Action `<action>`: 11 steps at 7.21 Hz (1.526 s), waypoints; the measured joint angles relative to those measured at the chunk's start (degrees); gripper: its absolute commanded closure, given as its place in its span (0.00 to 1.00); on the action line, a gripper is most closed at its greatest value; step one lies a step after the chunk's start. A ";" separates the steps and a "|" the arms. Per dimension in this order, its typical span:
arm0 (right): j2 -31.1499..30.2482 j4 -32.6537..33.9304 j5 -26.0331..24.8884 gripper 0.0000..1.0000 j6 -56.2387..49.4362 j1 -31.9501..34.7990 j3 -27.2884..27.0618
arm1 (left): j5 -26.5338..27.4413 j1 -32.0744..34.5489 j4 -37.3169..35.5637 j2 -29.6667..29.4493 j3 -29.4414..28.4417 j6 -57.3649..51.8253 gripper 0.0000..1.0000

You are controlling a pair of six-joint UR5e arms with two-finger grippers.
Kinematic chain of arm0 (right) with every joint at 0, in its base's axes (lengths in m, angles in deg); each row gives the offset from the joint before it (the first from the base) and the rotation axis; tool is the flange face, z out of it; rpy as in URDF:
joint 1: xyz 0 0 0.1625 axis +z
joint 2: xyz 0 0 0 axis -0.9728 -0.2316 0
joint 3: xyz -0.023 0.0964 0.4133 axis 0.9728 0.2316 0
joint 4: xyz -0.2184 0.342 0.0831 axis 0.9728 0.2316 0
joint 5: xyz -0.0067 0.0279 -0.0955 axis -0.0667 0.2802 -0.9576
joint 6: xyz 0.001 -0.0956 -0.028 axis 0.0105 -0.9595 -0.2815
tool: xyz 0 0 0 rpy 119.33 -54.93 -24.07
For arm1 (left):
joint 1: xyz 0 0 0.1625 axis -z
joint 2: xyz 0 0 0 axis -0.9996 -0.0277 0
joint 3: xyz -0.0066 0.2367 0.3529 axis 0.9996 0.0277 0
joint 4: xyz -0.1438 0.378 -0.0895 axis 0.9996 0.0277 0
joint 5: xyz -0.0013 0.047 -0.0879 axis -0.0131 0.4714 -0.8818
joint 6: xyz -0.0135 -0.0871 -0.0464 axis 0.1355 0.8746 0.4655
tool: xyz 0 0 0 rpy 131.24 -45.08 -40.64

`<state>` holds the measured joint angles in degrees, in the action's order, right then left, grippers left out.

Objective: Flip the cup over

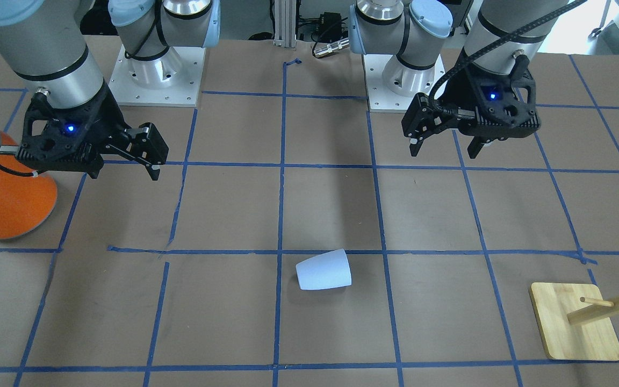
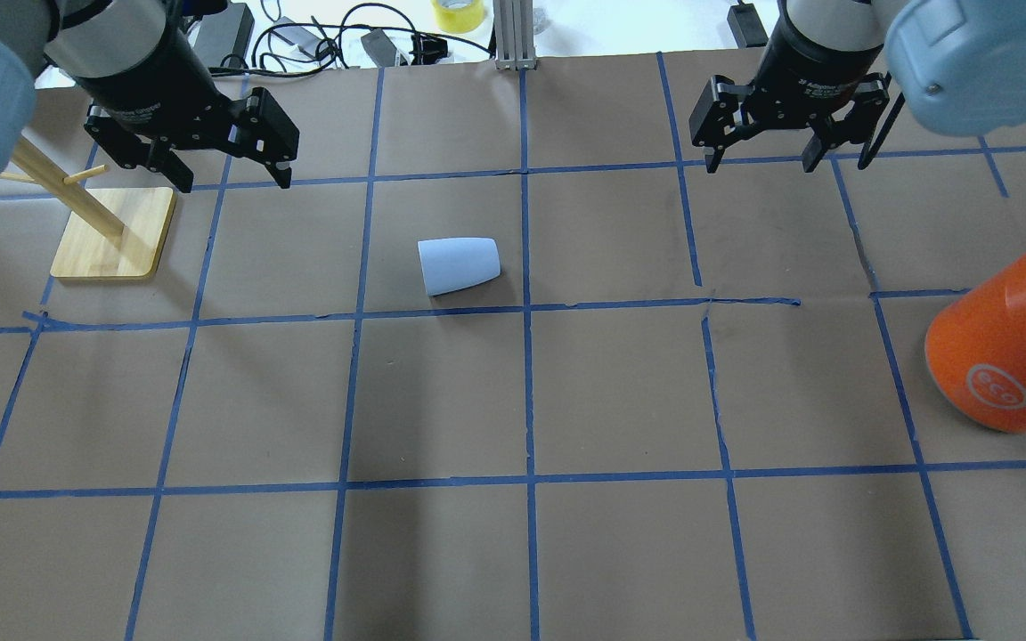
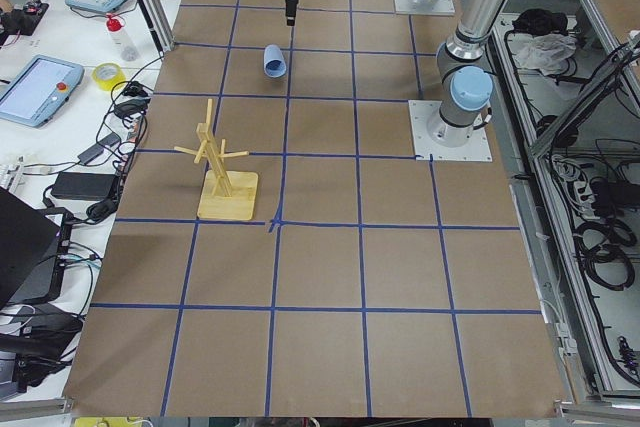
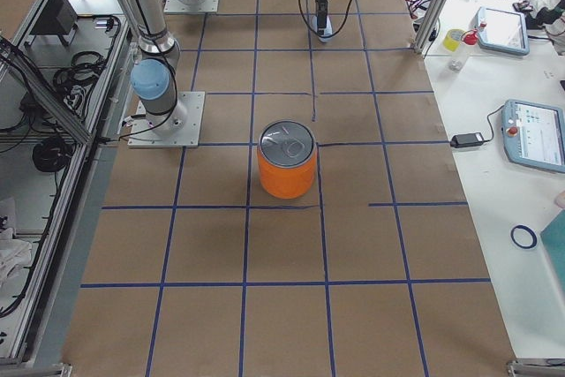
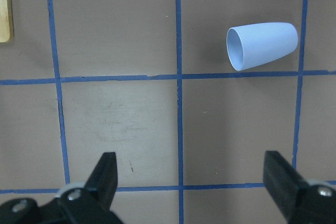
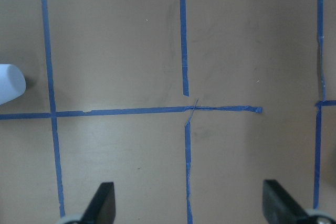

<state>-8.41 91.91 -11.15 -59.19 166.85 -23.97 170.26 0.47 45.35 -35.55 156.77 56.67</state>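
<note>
Hovering above the worktop, the left hand is spread wide and holds nothing; its wrist view shows the cup ahead and off to one side. The right hand is spread and empty too, farther from the cup. The cup lies on its side near the middle, apart from both hands, with its mouth toward the wooden stand. This looks like the reach stage. The left hand would need to come down over the cup, close across its wall, then tip it upright without letting it roll.

The orange can carries a white circled "eco" logo on its side; nothing else reads clearly.
</note>
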 measured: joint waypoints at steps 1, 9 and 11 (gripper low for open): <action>-1.18 -0.81 -0.17 0.00 0.84 -0.07 -0.75 | -0.25 0.02 -0.06 -1.00 -0.10 0.04 0.00; -3.11 -4.03 -3.44 0.00 1.56 -1.19 -2.47 | -24.15 -0.47 -15.22 -16.56 8.54 -5.62 0.00; -2.95 -5.47 -3.91 0.00 1.63 -1.51 -2.73 | -29.72 -3.02 -17.02 -19.94 8.55 -8.06 0.00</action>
<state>-11.36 86.44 -15.05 -57.56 165.34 -26.70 140.54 -2.55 28.32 -55.50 165.32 48.61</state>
